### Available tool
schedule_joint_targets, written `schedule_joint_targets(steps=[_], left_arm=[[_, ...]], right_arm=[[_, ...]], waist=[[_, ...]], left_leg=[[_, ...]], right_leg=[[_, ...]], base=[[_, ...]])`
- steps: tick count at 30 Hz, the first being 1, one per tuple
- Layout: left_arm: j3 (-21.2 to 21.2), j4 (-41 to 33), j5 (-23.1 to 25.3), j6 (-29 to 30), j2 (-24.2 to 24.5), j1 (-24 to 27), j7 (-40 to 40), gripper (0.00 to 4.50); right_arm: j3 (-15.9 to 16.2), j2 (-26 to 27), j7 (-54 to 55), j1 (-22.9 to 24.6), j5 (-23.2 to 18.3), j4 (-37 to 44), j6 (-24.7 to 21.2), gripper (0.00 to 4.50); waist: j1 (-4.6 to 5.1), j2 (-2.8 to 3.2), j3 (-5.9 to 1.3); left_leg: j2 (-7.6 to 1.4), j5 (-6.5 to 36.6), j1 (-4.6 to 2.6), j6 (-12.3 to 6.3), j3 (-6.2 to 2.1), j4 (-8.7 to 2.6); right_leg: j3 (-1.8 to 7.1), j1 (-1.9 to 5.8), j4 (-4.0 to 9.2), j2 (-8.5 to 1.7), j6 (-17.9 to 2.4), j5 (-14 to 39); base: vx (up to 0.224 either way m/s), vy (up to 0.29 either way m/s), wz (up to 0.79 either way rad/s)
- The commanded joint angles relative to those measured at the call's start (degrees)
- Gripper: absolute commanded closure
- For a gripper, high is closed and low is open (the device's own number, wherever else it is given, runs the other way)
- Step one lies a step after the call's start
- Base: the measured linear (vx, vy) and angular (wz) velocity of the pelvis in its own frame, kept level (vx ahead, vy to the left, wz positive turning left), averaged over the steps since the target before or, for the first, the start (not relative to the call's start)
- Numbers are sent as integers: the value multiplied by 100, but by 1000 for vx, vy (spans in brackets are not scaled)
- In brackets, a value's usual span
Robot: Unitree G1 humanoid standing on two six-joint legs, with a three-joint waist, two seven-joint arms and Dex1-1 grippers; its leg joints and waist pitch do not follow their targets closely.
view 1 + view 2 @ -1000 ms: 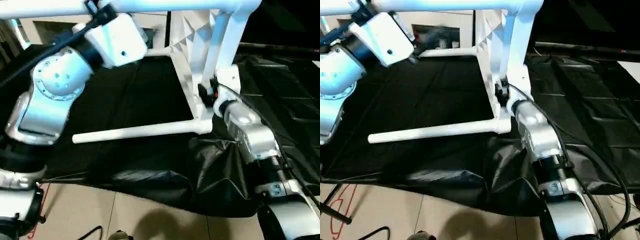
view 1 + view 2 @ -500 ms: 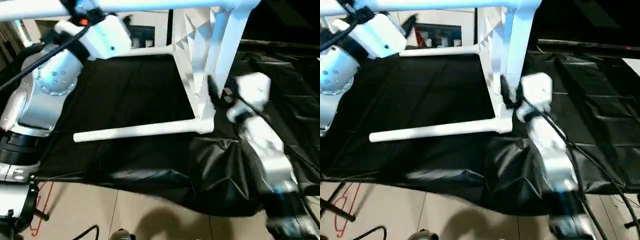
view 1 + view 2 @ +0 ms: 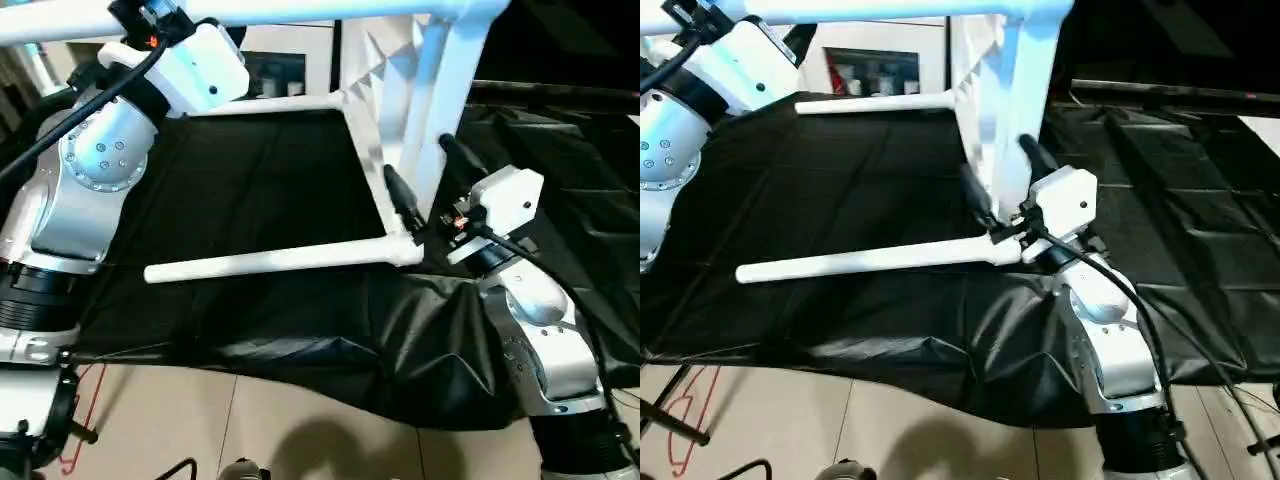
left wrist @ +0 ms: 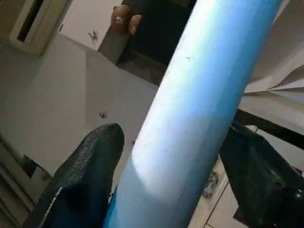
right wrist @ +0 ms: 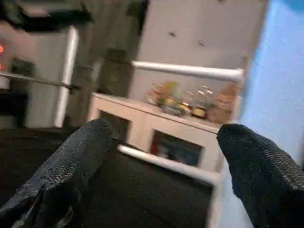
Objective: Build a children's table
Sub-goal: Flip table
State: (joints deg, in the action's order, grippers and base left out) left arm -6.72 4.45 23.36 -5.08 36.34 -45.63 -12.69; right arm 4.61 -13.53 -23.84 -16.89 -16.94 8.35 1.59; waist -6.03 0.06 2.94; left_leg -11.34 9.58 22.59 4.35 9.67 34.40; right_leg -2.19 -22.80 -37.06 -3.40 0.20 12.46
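The children's table lies on its side on a black sheet, its ribbed top [image 3: 385, 70] standing on edge. One leg [image 3: 270, 262] points left along the sheet. Another leg [image 3: 300, 12] runs across overhead, and a far leg [image 3: 870, 102] lies behind. My left gripper [image 3: 150, 15] is up at the overhead leg [image 4: 199, 104], with a finger [image 4: 85, 175] on each side of it. By the lower corner, my right gripper [image 3: 428, 178] stands open with its fingers [image 5: 71, 161] beside the top's rim, not pressing on it.
The black sheet [image 3: 260, 190] hangs crumpled over the near edge [image 3: 420, 340] above a tiled floor [image 3: 250, 430]. A white cabinet [image 3: 880, 70] stands at the back.
My right gripper has drawn back from the lower corner, turned and spread its fingers beside the rim. My left gripper's fingers have come in around the overhead leg.
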Motion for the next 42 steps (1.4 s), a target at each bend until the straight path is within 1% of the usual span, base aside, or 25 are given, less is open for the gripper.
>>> schedule_joint_targets(steps=[1, 3, 4, 7, 8, 9, 12, 16, 19, 20, 21, 22, 23, 24, 25, 27, 28, 29, 31, 33, 34, 36, 37, 40, 42], left_arm=[[-36, 43, -67, 155, -60, 67, -195, 133], [-35, 47, -125, 246, -71, 68, -278, 147], [-42, 51, -197, 363, -99, 82, -381, 166], [-19, 56, -325, 477, -156, 104, -483, 176], [85, 40, -544, 689, -274, 132, -546, 187], [181, 24, -724, 910, -374, 142, -605, 189], [263, 13, -851, 1066, -446, 137, -625, 190], [263, 13, -851, 1066, -446, 137, -625, 190], [263, 13, -851, 1066, -446, 137, -625, 190], [349, 23, -997, 1272, -518, 99, -673, 191], [594, 46, -1327, 1783, -736, -41, -637, 191], [814, 50, -1587, 2225, -927, -163, -599, 191], [1010, 52, -1790, 2573, -1089, -263, -531, 191], [1121, 58, -1874, 2705, -1168, -305, -450, 191], [1247, 62, -1926, 2793, -1247, -341, -352, 190], [1377, 78, -1984, 2837, -1325, -382, -235, 190], [1475, 66, -2008, 2856, -1376, -408, -204, 190], [1612, 51, -2059, 2870, -1439, -441, -139, 190], [1777, -4, -2128, 2973, -1537, -471, -82, 190], [1953, -110, -2190, 3094, -1661, -497, -86, 190], [1986, -179, -2188, 3129, -1694, -480, -129, 190], [2008, -252, -2205, 3159, -1731, -434, -154, 191], [2020, -290, -2224, 3178, -1751, -409, -160, 198], [1975, -417, -2230, 3224, -1763, -300, -174, 210], [1973, -458, -2258, 3259, -1766, -273, -153, 213]], right_arm=[[116, -65, -449, 71, -441, 226, -344, 41], [210, -127, -631, 137, -520, 272, -463, 41], [336, -225, -799, 215, -489, 277, -521, 41], [384, -262, -844, 247, -410, 254, -472, 41], [385, -263, -847, 269, -383, 232, -436, 41], [370, -257, -827, 276, -367, 211, -411, 41], [351, -249, -807, 281, -363, 195, -402, 41], [351, -249, -807, 281, -363, 195, -402, 41], [351, -249, -807, 281, -363, 195, -402, 41], [330, -261, -797, 286, -327, 157, -406, 41], [293, -279, -774, 306, -297, 67, -462, 41], [256, -308, -784, 325, -301, 15, -553, 41], [226, -331, -799, 345, -316, -16, -649, 41], [216, -341, -804, 359, -334, -22, -707, 41], [211, -359, -814, 375, -365, -16, -785, 41], [212, -376, -815, 389, -396, -16, -870, 41], [215, -376, -803, 404, -407, -19, -924, 41], [218, -372, -756, 434, -417, -65, -1048, 41], [196, -334, -706, 485, -510, -115, -1234, 41], [88, -208, -590, 546, -656, -252, -1451, 41], [3, -129, -447, 568, -709, -330, -1620, 15], [-91, -40, -224, 568, -690, -444, -1736, 8], [-131, 0, -126, 566, -667, -494, -1761, 2], [-539, 377, 487, 341, -862, -834, -1911, 0], [-683, 501, 648, 243, -994, -930, -1993, 0]], waist=[[-10, 71, -366], [-17, 68, -367], [-34, 66, -366], [-51, 58, -357], [-49, 48, -351], [-50, 42, -346], [-55, 38, -350], [-75, 63, -363], [-71, 75, -364], [-70, 62, -370], [-68, 48, -370], [-85, 58, -370], [-100, 42, -372], [-106, 34, -360], [-158, 24, -374], [-185, 16, -375], [-202, 7, -381], [-226, 39, -392], [-230, 60, -400], [-222, 63, -402], [-230, 62, -424], [-221, 95, -427], [-192, 70, -426], [-163, 28, -416], [-154, 4, -403]], left_leg=[[-153, 1422, -132, 175, -85, -417], [-148, 1426, -137, 169, -80, -413], [-143, 1367, -125, 184, -76, -415], [-144, 1435, -137, 203, -69, -417], [-138, 1482, -129, 206, -70, -422], [-138, 1485, -132, 214, -66, -428], [-131, 1493, -127, 185, -67, -425], [-127, 1403, -115, 105, -65, -419], [-131, 1413, -109, 118, -73, -431], [-131, 1414, -113, 120, -70, -429], [-131, 1365, -129, 122, -54, -424], [-126, 1358, -135, 105, -52, -412], [-111, 1320, -137, 73, -43, -400], [-108, 1288, -128, 53, -36, -401], [-101, 1147, -110, -47, -36, -392], [-92, 1050, -101, -108, -29, -373], [-76, 980, -94, -192, -15, -359], [-79, 908, -90, -249, -11, -350], [-79, 834, -69, -274, -16, -350], [-84, 880, -71, -306, -16, -354], [-89, 893, -69, -303, -20, -350], [-108, 878, -66, -259, -40, -374], [-131, 997, -76, -142, -56, -402], [-126, 1206, -80, -44, -60, -426], [-131, 1314, -95, 4, -60, -437]], right_leg=[[226, 209, 448, -358, -838, 516], [226, 205, 454, -355, -841, 520], [226, 205, 455, -358, -843, 504], [235, 190, 480, -373, -818, 704], [235, 192, 490, -374, -790, 848], [238, 189, 498, -386, -779, 978], [239, 185, 518, -388, -736, 1174], [240, 174, 540, -383, -633, 1331], [232, 172, 540, -377, -617, 1333], [233, 171, 540, -376, -612, 1312], [235, 164, 526, -376, -661, 1274], [235, 151, 536, -376, -683, 1274], [232, 162, 539, -381, -717, 1320], [234, 167, 544, -377, -722, 1344], [232, 189, 549, -401, -709, 1377], [221, 178, 538, -383, -714, 1259], [217, 182, 538, -400, -717, 1246], [212, 177, 541, -417, -722, 1271], [196, 185, 534, -413, -740, 1225], [183, 165, 538, -410, -800, 1171], [178, 164, 538, -416, -797, 1157], [172, 149, 526, -399, -819, 1040], [159, 143, 504, -383, -847, 817], [159, 147, 502, -394, -841, 737], [168, 146, 508, -412, -843, 766]], base=[[0, 0, 0], [0, 0, 0], [0, 0, 0], [0, 0, 0], [0, 0, 0], [0, 0, 0], [0, 0, 0], [0, 0, 0], [0, 0, 0], [0, 0, 0], [0, 0, 0], [0, 0, 0], [0, 0, 0], [0, 0, 0], [0, 0, 0], [0, 0, 0], [0, 0, 0], [0, 0, 0], [0, 0, 0], [0, 0, 0], [0, 0, 0], [0, 0, 0], [0, 0, 0], [0, 0, 0], [0, 0, 0]])
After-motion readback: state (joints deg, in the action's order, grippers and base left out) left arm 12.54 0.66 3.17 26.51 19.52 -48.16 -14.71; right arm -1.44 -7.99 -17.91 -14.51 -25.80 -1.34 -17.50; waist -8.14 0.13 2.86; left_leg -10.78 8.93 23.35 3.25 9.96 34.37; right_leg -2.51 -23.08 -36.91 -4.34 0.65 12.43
